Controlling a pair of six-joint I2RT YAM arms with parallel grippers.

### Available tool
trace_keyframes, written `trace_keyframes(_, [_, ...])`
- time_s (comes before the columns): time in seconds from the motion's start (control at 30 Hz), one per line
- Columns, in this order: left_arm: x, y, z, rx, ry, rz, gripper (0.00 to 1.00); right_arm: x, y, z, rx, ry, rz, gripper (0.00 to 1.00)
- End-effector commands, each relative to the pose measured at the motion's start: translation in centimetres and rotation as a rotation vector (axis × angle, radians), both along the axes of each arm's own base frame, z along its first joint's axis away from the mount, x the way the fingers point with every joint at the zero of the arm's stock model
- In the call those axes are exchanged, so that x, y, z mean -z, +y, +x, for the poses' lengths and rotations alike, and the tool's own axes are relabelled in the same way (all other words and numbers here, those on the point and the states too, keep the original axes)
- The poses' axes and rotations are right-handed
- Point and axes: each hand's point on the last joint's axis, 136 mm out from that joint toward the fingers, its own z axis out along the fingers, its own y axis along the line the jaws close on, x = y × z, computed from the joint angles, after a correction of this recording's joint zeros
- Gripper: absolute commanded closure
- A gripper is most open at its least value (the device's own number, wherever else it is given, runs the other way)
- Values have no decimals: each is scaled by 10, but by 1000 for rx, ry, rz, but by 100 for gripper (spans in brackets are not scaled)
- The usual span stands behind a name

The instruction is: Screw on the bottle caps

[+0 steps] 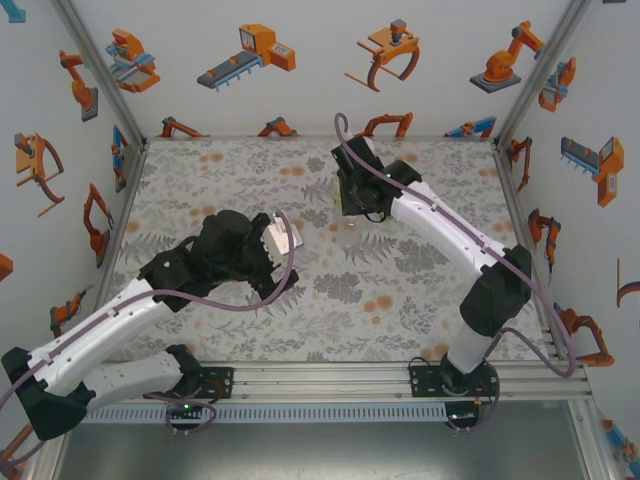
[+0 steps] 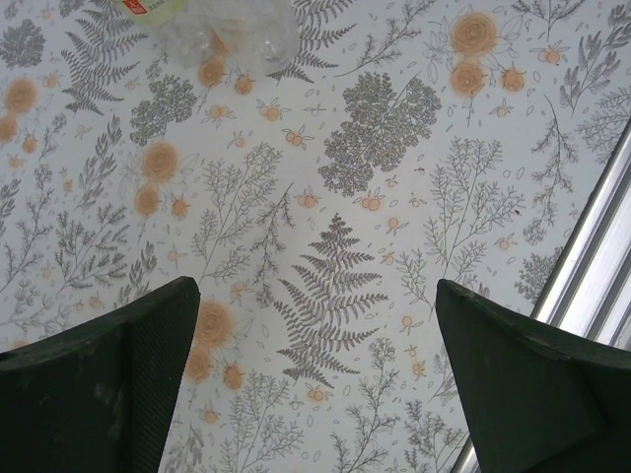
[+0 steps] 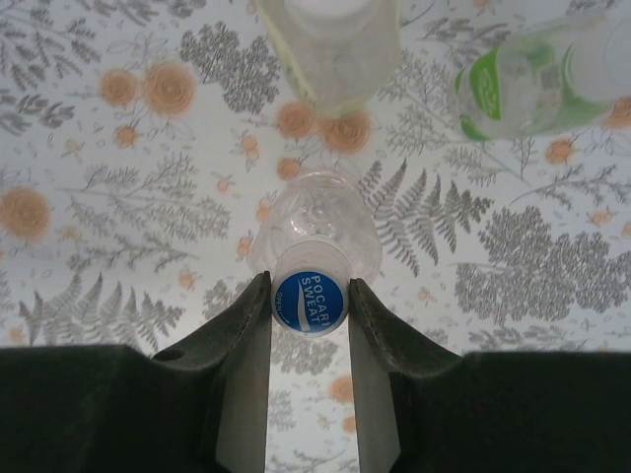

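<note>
My right gripper [image 3: 309, 296] is shut on a white bottle cap [image 3: 309, 301] with a blue printed top. The cap sits on the neck of a clear bottle [image 3: 320, 222], which stands upright below it, seen from above. From the top camera, the right gripper [image 1: 358, 205] points down at the far middle of the mat. A clear bottle with a pale yellow-green edge [image 3: 330, 49] lies beyond it, and a green-labelled bottle [image 3: 523, 89] is at the upper right. My left gripper [image 2: 315, 374] hangs open over bare mat, nothing between its fingers [image 2: 108, 394]. A clear bottle's base [image 2: 232, 30] shows far ahead of it.
The floral mat [image 1: 400, 290] covers the table, printed with grey ferns and orange flowers. An aluminium rail [image 2: 592, 286] runs along the right of the left wrist view. Walls with robot pictures close in the back and both sides.
</note>
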Motion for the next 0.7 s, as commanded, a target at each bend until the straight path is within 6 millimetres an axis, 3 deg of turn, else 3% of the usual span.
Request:
trace_keyframes(0.0, [-4,7,1,-40,11,-32,3,3,2,19,-14,-40,8,100])
trace_keyframes(0.3, [-1,11,0,-49,24,-38,3,44,2,15,-18,75,-7,99])
trace_keyframes(0.37, [-1,12,0,-51,24,-41,3,46,2,15,-16,82,-8,93])
trace_keyframes(0.47, [-1,12,1,-54,27,-43,3,44,1,15,-14,79,-8,74])
trace_keyframes(0.67, [2,14,6,-77,29,-48,3,12,-4,19,-5,29,1,42])
